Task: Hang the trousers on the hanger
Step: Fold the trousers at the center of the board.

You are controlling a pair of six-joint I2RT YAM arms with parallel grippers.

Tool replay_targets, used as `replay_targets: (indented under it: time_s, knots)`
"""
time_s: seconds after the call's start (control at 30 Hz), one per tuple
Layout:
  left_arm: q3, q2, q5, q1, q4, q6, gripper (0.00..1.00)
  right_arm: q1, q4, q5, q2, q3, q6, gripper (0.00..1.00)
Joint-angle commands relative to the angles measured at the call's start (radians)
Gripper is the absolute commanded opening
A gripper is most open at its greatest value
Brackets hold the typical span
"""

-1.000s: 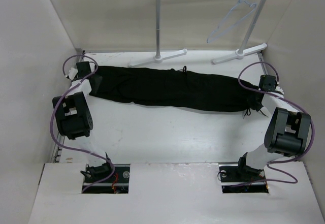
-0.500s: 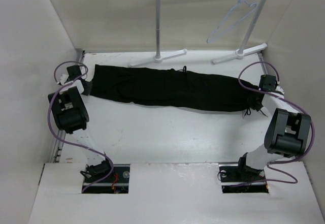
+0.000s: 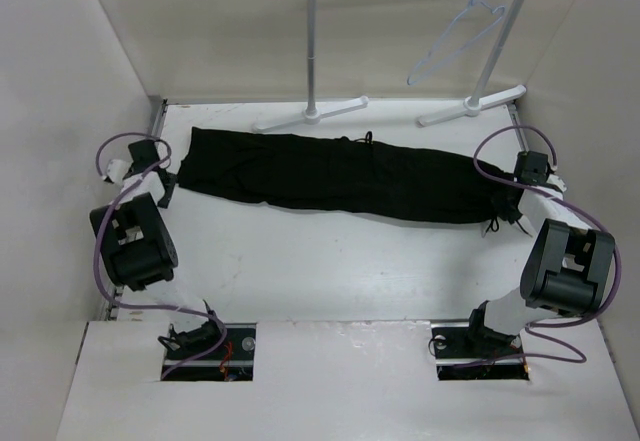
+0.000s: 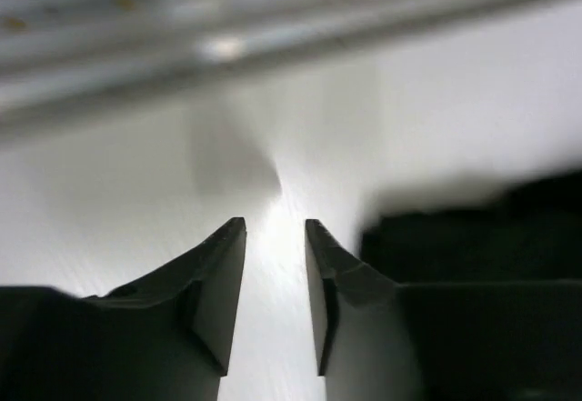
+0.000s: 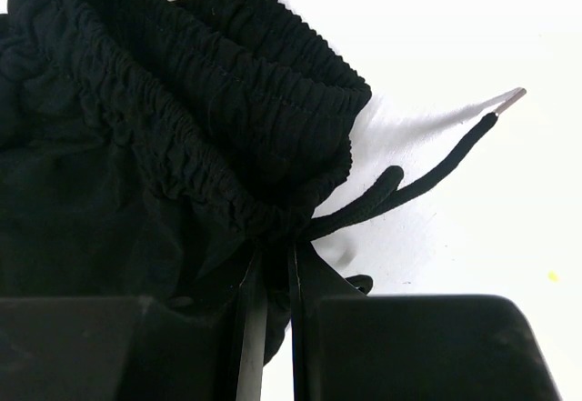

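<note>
White table (image 3: 330,261) boxed in by plain pale walls, matte all round. From the top camera, the trousers (image 3: 340,176) are a long black strip of soft, slightly rumpled cloth lying flat across the table. Behind the trousers stands a rack (image 3: 313,41) of thick white poles with splayed feet. The hanger (image 3: 455,46), thin pale wire in a triangle with a curved hook, hangs off the rack's rail above and behind the trousers' waist end, well apart from both grippers. The left gripper (image 3: 165,189) sits just off the trousers' hem end, and the right gripper (image 3: 510,211) is right at the waist end.

The left wrist cam is pretty blurry. The left gripper (image 4: 275,228) has its two dark wedge-shaped fingers a little apart, with only bare glossy table (image 4: 136,192) showing in the gap. A dark blur that looks like the trousers (image 4: 473,228) lies just beside the fingers, not between them. There's also a grey metal strip (image 4: 227,46) beyond the trousers.

On the right wrist cam, the right gripper (image 5: 273,283) is pinching the trousers (image 5: 136,146) at the gathered, ribbed elastic waistband, with its fingers nearly together on the cloth. A round black drawstring (image 5: 427,174) with a clear tip trails away from the trousers over the white table (image 5: 473,37).
</note>
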Motion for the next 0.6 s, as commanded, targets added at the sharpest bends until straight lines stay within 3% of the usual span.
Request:
replay_targets:
  time_s: [0.0, 0.03, 0.17, 0.47, 0.57]
  knots:
    - [-0.053, -0.122, 0.045, -0.113, 0.071, -0.002, 0.41, -0.006, 0.010, 0.008, -0.024, 0.016, 0.012, 0.01]
    - [-0.073, -0.136, 0.075, -0.128, 0.096, -0.002, 0.49, -0.004, 0.012, -0.001, -0.026, 0.019, 0.009, 0.01]
    - [-0.105, -0.134, 0.169, -0.159, 0.142, -0.007, 0.57, -0.004, 0.026, -0.012, -0.027, 0.016, 0.006, 0.01]
    - [0.031, 0.063, 0.220, -0.127, 0.147, -0.019, 0.59, 0.000, 0.035, -0.041, -0.027, 0.015, 0.001, 0.01]
    - [0.083, 0.129, 0.238, -0.113, 0.153, -0.016, 0.54, 0.000, 0.035, -0.042, -0.031, 0.009, 0.001, 0.01]
